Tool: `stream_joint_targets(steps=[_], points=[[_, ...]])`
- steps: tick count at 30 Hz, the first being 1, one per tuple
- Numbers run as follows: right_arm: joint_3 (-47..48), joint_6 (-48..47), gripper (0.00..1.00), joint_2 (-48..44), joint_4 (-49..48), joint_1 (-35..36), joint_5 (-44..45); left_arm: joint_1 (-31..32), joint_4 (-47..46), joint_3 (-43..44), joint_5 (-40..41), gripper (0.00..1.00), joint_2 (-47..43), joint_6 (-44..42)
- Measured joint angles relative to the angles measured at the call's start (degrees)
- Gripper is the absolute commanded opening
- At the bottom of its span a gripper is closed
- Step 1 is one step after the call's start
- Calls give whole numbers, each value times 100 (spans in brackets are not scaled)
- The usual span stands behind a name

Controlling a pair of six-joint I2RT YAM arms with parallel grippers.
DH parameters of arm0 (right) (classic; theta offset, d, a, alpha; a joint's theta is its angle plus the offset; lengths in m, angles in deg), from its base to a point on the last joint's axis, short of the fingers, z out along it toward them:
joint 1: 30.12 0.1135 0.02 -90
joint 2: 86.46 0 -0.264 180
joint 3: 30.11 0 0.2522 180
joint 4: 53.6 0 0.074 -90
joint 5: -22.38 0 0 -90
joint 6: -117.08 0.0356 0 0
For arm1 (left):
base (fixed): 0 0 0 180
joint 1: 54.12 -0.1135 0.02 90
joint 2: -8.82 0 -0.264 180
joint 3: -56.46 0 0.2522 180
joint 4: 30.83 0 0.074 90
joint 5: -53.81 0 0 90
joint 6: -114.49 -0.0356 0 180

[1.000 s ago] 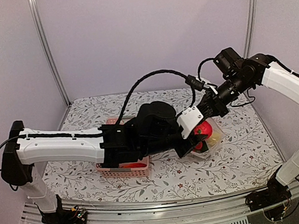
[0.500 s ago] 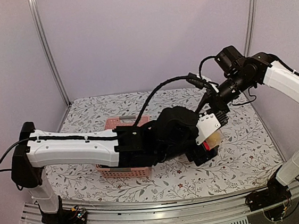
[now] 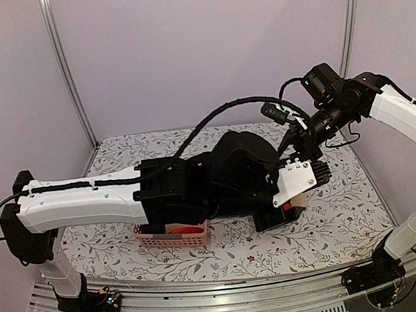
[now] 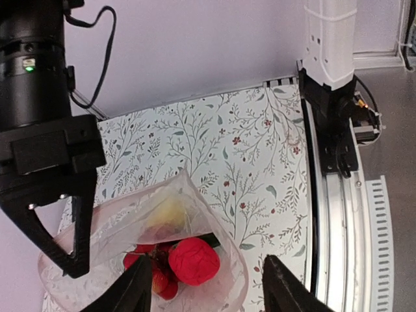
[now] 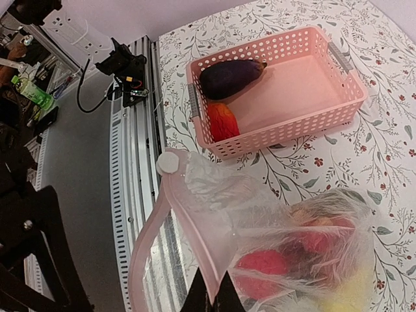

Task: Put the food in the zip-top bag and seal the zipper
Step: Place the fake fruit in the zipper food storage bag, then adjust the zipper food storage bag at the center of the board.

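Cloth, floral print, covers the table (image 3: pixel 348 216). Left arm (image 3: pixel 86 202) reaches right across it, passing over the pink basket (image 5: pixel 292 130). That puts the left gripper (image 4: pixel 208 259) right above the bag mouth, a drop position I'd say. Its fingers are apart with nothing between them. A red piece (image 4: pixel 194 261) lies below them inside the bag, touching neither finger.

Right arm (image 3: pixel 404 109) comes in from the far right. Right gripper (image 5: pixel 211 292) is pinched together on the edge of the zip-top bag (image 5: pixel 286 208), lifting that side so the mouth gapes toward the left arm. Looks like its only job is holding the bag open.

Bag sits slumped on the table beside the basket, on its right in the top view. Zipper (image 5: pixel 195 237) shows as a pinkish band along the mouth, unsealed.

Counts:
- 2 arms, 1 basket, 1 bag.
- Basket: 2 pieces, a dark eggplant (image 5: pixel 231 76) and a red-orange piece (image 5: pixel 222 121), touching at one end.
- Bag: the food (image 5: pixel 263 263) there is at least 2 red and 1 yellow lemon (image 4: pixel 166 211), plus something dark under the reds. Can't tell the exact total through the crinkled film.

Judgement: loading more than half done, sealing not started.
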Motion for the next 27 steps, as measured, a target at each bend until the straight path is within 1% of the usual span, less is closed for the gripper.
stream_joint_targets(steps=[2,4,5,6,7,8,11,12,13,16,19,21,24,27], points=[[0,0,0,-35,11,2,0,-15,310,260,15,62,278,-42],[-2,0,0,-63,13,2,-2,-33,623,369,26,63,535,-107],[-2,0,0,-76,13,2,0,-37,754,387,26,62,645,-129],[-4,0,0,-92,13,2,0,-44,905,411,22,58,767,-140],[-7,0,0,-109,13,0,0,-48,1008,428,22,53,863,-142],[-11,0,0,-122,13,0,2,-57,1132,481,26,44,973,-153],[-22,0,0,-162,17,2,7,-87,1458,778,87,12,1281,-186],[-31,0,0,-175,15,2,11,-98,1547,918,120,4,1364,-166],[-37,-2,0,-184,17,2,20,-109,1646,1102,175,0,1451,-212],[-24,-7,0,-190,33,2,96,-125,1816,1576,348,0,1576,-280],[297,-2,0,-149,138,2,332,-122,1832,1923,634,0,1550,-358],[588,22,0,-136,94,0,551,-122,1657,1895,837,0,1412,-437],[719,48,0,-136,50,2,693,-155,1276,1532,1005,0,1102,-511],[734,46,0,-26,83,2,717,-254,1263,1552,1104,0,1128,-479]])
